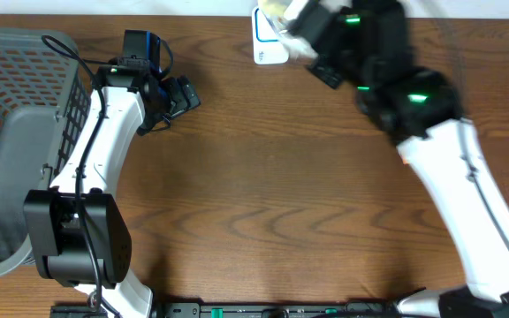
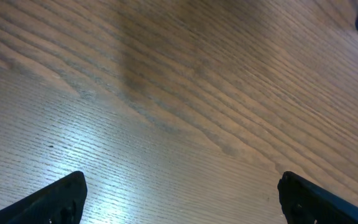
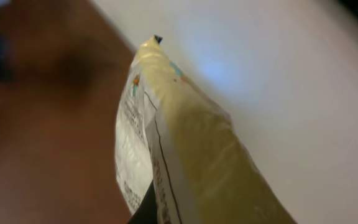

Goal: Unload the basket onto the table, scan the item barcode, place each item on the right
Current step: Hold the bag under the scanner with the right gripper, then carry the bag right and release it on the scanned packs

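Wood-grain desk (image 1: 263,194) fills the overhead view. Nearest us on the left, the left gripper (image 1: 182,95) hangs well above the wood with its jaws spread fully wide and nothing in them. The left wrist view shows only grain between the two tips. A grey mesh basket (image 1: 16,71) sits beside that arm at the left edge.

Further out, toward the far edge, the right gripper (image 1: 294,26) is clamped tight on a pale yellow packet (image 3: 191,155), pinching a thin edge, and the packet is lifted off the desk. One side is a white printed panel, the other plain yellow. The print is too blurred for us to spot a barcode.

Right next to the packet, at the far edge, lies a white device (image 1: 269,46) with a blue mark, which we judge to be the scanner. We can't tell whether the packet touches it.

We read the step as carrying the packet off to set it down on the right. To do it well:
- Carry the packet clear of the scanner.
- Keep the film flat and uncreased.
- Keep the fingers closed until the packet is down.
- Lower it gently.
- Leave the left arm out of the way.
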